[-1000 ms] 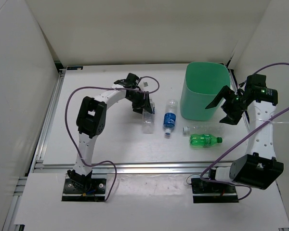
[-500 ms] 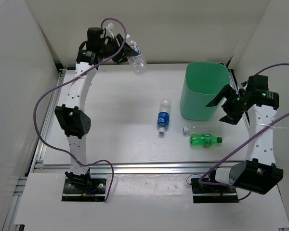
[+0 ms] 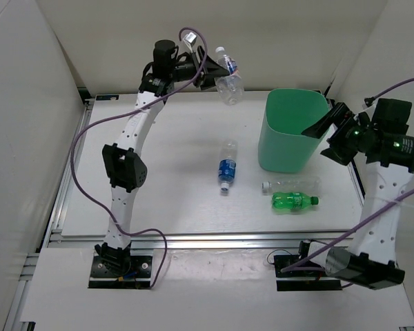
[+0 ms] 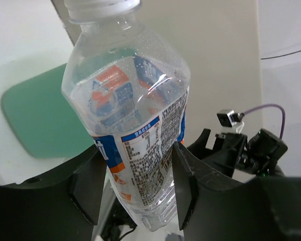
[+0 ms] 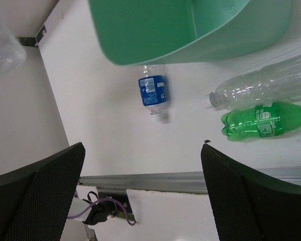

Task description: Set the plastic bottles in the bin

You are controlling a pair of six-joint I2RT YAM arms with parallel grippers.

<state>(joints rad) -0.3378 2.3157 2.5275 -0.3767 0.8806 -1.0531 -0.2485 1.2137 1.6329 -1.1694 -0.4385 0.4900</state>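
Your left gripper [image 4: 137, 193] is clamped on the pale-label bottle [image 4: 130, 115], high in the air just left of the bin [image 3: 293, 131]. Your right gripper [image 5: 142, 148] is spread wide and empty beside the bin's right rim. The blue-label bottle [image 3: 225, 167], clear bottle [image 3: 293, 184] and green bottle [image 3: 293, 201] lie on the table [image 3: 165, 186].

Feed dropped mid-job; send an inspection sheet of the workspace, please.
Surface: white table, three bottles lying on it.
Job's things: tall mint-green plastic bin upright, far right; clear blue-label plastic bottle, plain clear white-capped bottle, translucent green bottle lying outside it; clear pale-label bottle held aloft, left of the bin.
Clutter: nothing seen.
Grippers: left gripper shut on pale-label bottle; right gripper open, empty, beside the bin.
Cables: purple cables looping along both arms.
Surroundings: white walls on three sides.
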